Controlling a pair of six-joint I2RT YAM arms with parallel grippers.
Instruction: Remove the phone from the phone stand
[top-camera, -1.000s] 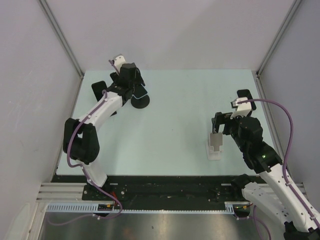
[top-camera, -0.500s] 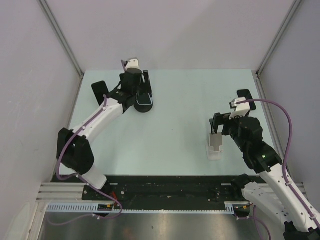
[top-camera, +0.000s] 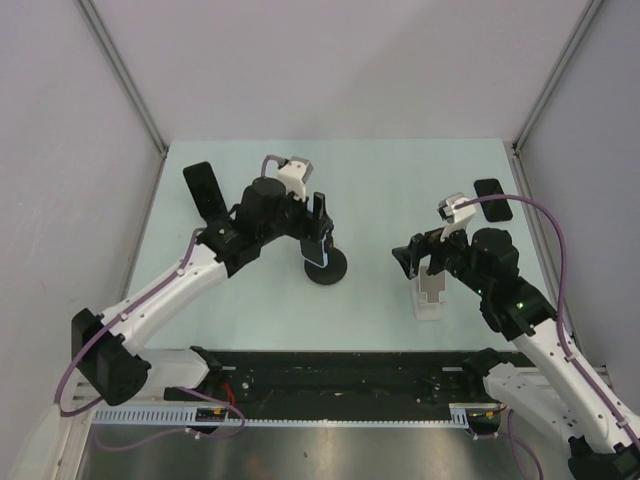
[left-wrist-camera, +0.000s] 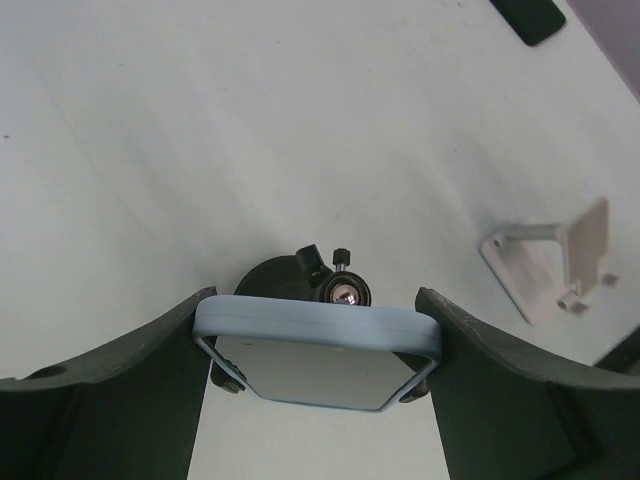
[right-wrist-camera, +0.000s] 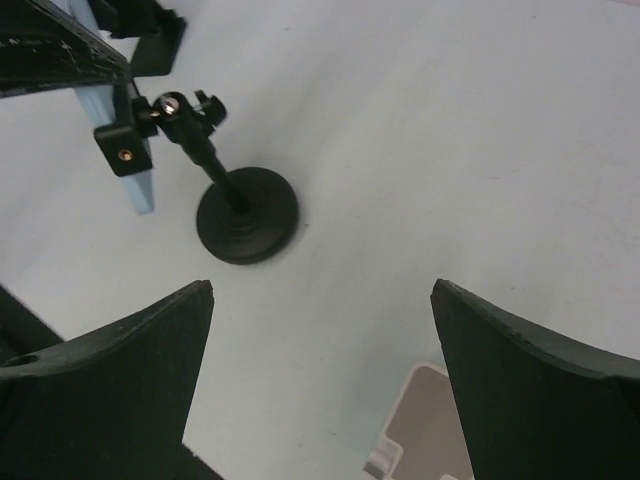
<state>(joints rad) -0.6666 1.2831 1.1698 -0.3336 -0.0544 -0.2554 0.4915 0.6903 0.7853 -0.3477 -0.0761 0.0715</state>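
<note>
Clamping the long edges of the phone (left-wrist-camera: 318, 330), the left gripper (left-wrist-camera: 315, 297) has its two dark fingers (left-wrist-camera: 120, 390) pressed against the pale blue case, one on each side, narrowed to the phone's width. The phone is still seated in the black phone stand (left-wrist-camera: 288, 284): the clamp arms hook its lower corners, and the ball joint and round base show just beyond its top edge in the left wrist view.

From the top external camera this group sits a little left of the frame's centre, the phone (top-camera: 318, 258) upright over the stand's round base (top-camera: 330, 270) and the left gripper (top-camera: 316, 232) around it. Whether the base rests on the pale green table (top-camera: 400, 180) I cannot tell.

The right gripper (top-camera: 415, 255) hangs right of centre with its fingers (right-wrist-camera: 110, 380) spread wide and nothing between them. Just below it stands a white stand (top-camera: 430, 298), well apart from the phone. In the right wrist view the phone stand (right-wrist-camera: 247, 215) lies in the upper left. One black slab (top-camera: 200, 190) lies flat at the upper left of the table and another (top-camera: 493, 190) at the right edge.
</note>
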